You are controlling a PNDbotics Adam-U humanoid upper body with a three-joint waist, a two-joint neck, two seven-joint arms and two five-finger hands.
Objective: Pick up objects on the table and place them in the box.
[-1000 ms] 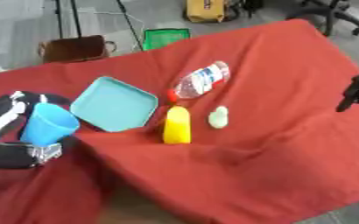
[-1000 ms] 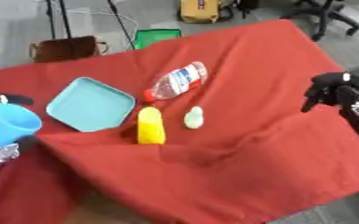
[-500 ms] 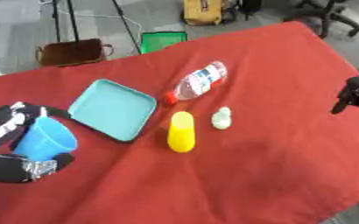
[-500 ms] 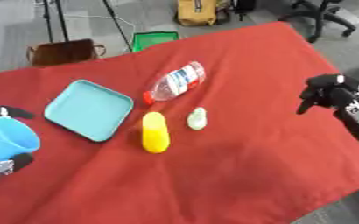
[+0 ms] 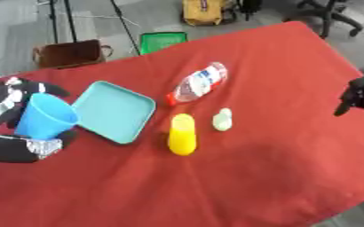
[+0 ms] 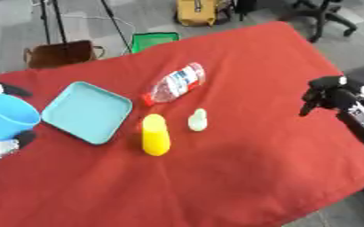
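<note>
My left hand (image 5: 18,146) is at the left edge of the table, shut on a blue cup (image 5: 45,117) held tilted to the right. Just right of it lies a shallow teal box (image 5: 115,111). On the red cloth past the box lie a clear plastic bottle (image 5: 197,83) with a red cap, on its side, a yellow cylinder (image 5: 182,134) and a small pale green thing (image 5: 222,119). My right hand (image 6: 331,94) hovers at the right edge of the table with its fingers curled and nothing in it, far from these objects.
The red tablecloth (image 5: 255,177) covers the whole table. Beyond the far edge, on the floor, stand a brown bag (image 5: 70,53), a green crate (image 5: 162,41), a yellow bag (image 5: 204,9) and an office chair (image 5: 329,13).
The whole picture has shifted, so the camera has moved. My left hand still holds the blue cup beside the box. The right hand stays at the right edge.
</note>
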